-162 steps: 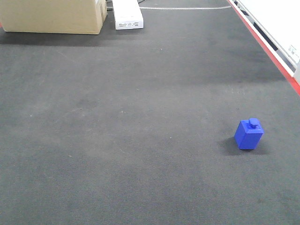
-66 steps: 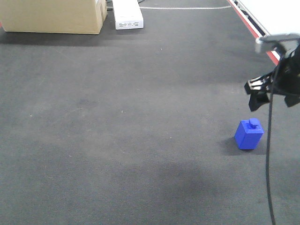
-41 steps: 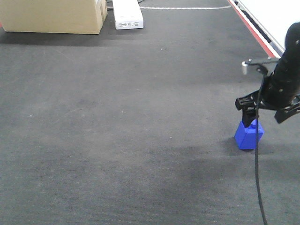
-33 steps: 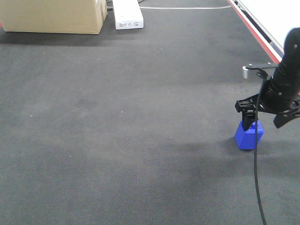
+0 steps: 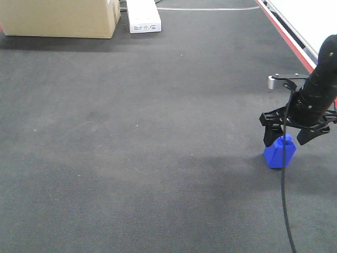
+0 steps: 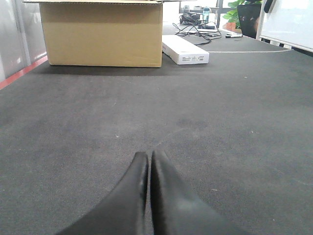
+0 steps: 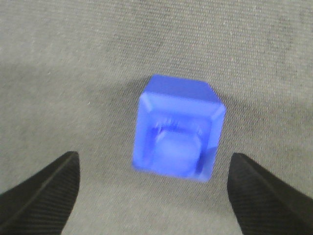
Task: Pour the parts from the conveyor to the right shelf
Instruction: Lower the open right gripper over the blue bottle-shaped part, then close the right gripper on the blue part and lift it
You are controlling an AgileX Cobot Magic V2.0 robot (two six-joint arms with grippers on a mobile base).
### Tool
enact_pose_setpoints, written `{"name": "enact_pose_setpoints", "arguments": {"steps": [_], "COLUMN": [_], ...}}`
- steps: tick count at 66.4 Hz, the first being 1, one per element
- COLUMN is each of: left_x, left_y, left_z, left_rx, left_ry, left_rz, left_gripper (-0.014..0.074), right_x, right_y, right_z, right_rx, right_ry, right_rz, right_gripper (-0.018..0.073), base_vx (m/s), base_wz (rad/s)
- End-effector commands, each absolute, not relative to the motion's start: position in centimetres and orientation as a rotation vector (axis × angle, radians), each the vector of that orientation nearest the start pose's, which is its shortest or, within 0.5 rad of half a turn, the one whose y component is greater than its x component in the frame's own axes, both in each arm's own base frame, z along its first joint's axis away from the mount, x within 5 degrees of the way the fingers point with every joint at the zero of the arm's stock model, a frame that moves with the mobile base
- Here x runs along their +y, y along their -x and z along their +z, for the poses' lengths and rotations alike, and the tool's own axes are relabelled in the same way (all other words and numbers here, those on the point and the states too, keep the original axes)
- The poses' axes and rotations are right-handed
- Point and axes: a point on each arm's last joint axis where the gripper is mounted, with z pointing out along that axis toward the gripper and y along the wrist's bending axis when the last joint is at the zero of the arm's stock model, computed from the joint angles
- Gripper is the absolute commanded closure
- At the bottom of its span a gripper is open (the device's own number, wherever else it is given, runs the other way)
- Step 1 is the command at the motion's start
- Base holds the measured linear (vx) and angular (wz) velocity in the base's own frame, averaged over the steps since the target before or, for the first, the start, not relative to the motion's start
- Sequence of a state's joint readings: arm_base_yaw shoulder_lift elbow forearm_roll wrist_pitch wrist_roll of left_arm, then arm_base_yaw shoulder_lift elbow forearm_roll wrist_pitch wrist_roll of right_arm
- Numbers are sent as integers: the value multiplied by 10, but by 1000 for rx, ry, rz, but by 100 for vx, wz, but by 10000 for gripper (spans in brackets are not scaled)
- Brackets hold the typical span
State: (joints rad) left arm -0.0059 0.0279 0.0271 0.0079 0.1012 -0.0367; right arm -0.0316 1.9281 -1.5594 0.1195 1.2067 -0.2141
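Note:
A small bright blue block (image 5: 279, 153) with a stud on top stands on the dark grey conveyor belt (image 5: 147, 132) at the right. My right gripper (image 5: 288, 138) hangs open just above it, fingers spread to either side. In the right wrist view the block (image 7: 178, 127) lies between and ahead of the two black fingertips (image 7: 46, 188), apart from both. My left gripper (image 6: 148, 157) is shut and empty, well above the belt (image 6: 220, 127). The right shelf is out of view.
A cardboard box (image 5: 60, 18) and a flat white box (image 5: 143, 16) stand at the belt's far end; both also show in the left wrist view, box (image 6: 100, 33) and white box (image 6: 185, 49). A red edge strip (image 5: 287, 37) runs along the belt's right side.
My right arm came into view from the right and moved down and left until its open gripper is right over the blue block. The block has not moved.

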Motion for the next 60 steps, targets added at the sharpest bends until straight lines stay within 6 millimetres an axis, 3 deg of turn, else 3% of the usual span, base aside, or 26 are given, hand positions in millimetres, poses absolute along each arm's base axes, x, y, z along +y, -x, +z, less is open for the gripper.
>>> {"name": "enact_pose_setpoints", "arguments": {"steps": [1, 44, 51, 60], "left_x": [0, 0, 0, 0], "left_y": [-60, -60, -60, -60], "left_z": [206, 206, 206, 206], "left_rx": [1559, 1559, 1559, 1559], "left_ry": [33, 33, 33, 33], "left_rz": [-38, -38, -38, -38], "left_gripper": [603, 603, 603, 603], "right_x": [-5, -8, -8, -7], "right_y": [-392, -411, -412, -411], "right_z": [257, 220, 215, 215], "right_rx": [2963, 3000, 3016, 3028], "right_ry": [205, 203, 203, 195], "right_rz": [132, 106, 109, 112], "right_gripper": [-24, -3, 82, 325], "base_vx": [0, 0, 0, 0], "base_wz": [0, 0, 0, 0]}}
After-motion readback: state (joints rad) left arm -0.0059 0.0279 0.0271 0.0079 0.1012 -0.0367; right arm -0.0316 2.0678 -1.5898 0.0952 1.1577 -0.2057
